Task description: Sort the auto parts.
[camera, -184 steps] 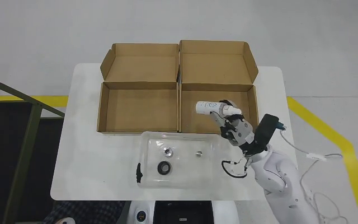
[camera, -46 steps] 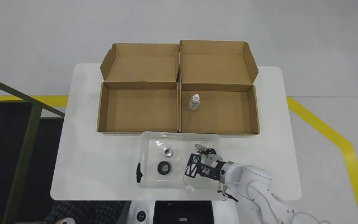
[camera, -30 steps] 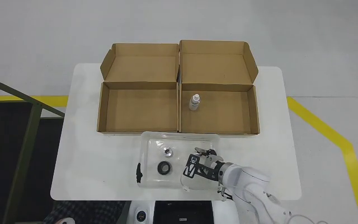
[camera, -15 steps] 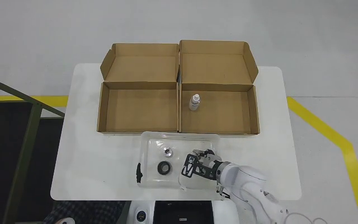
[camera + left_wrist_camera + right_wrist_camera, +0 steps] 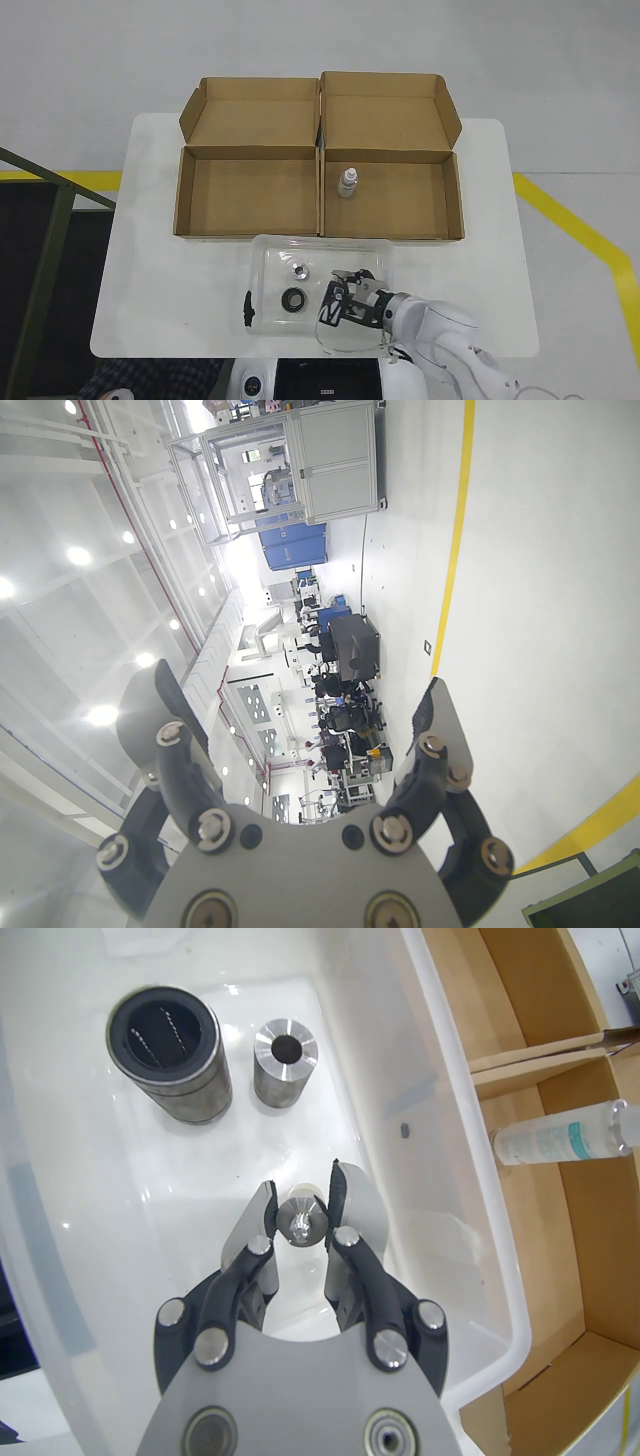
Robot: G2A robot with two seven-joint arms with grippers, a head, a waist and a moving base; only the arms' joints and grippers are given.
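My right gripper (image 5: 301,1208) is down inside the clear plastic bin (image 5: 450,1093), shut on a small metal stud (image 5: 299,1227) with a finger pad against each side. In the top view the same gripper (image 5: 350,282) is over the bin's right half. A large black-lined bearing cylinder (image 5: 170,1073) and a smaller steel sleeve (image 5: 285,1063) stand farther along the bin; from above they are the cylinder (image 5: 293,299) and sleeve (image 5: 299,270). My left gripper (image 5: 300,690) is open, holds nothing and faces the room.
Two open cardboard boxes lie behind the bin, the left box (image 5: 247,195) and the right box (image 5: 400,200). A white bottle (image 5: 346,181) stands in the right box, near its left wall. A small black piece (image 5: 246,308) sits at the bin's left edge.
Six seconds ago an arm held the bottle over the right box; the bottle now stands there. Over the last second my right gripper edged left in the bin around the stud.
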